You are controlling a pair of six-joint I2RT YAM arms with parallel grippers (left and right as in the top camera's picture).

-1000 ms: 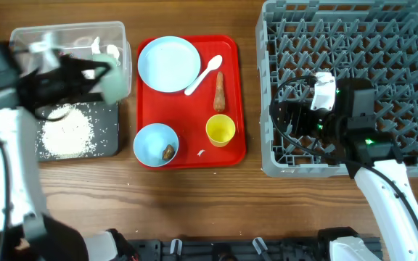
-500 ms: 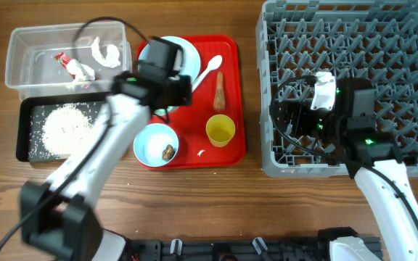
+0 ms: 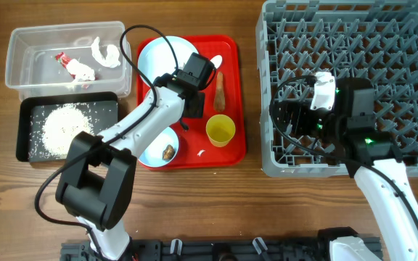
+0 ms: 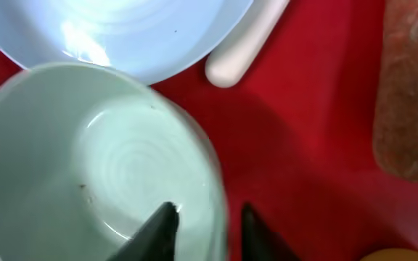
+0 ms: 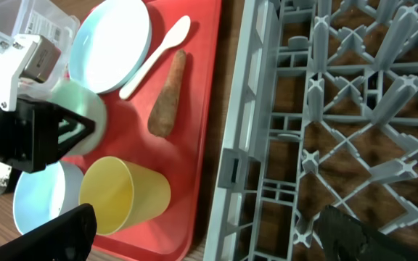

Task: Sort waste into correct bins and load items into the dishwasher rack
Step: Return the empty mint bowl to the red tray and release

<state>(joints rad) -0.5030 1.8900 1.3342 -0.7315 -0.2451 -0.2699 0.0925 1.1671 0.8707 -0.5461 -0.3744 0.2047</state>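
My left gripper [image 4: 205,230] is opening at the rim of a small pale blue-white round bowl [image 4: 100,167], one finger inside and one outside. The bowl is over the red plastic serving tray [image 4: 318,109], beside the pale blue round plate [image 4: 122,29]. My right gripper [image 5: 209,243] is spread wide and empty, over the large grey plastic dishwasher rack [image 5: 231,170].

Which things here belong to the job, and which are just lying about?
Job: rack, tub, black tray, rice, wrapper, paper, plate, spoon, cup, stick, lump, first bowl, second bowl.
Lying about: red tray, table.
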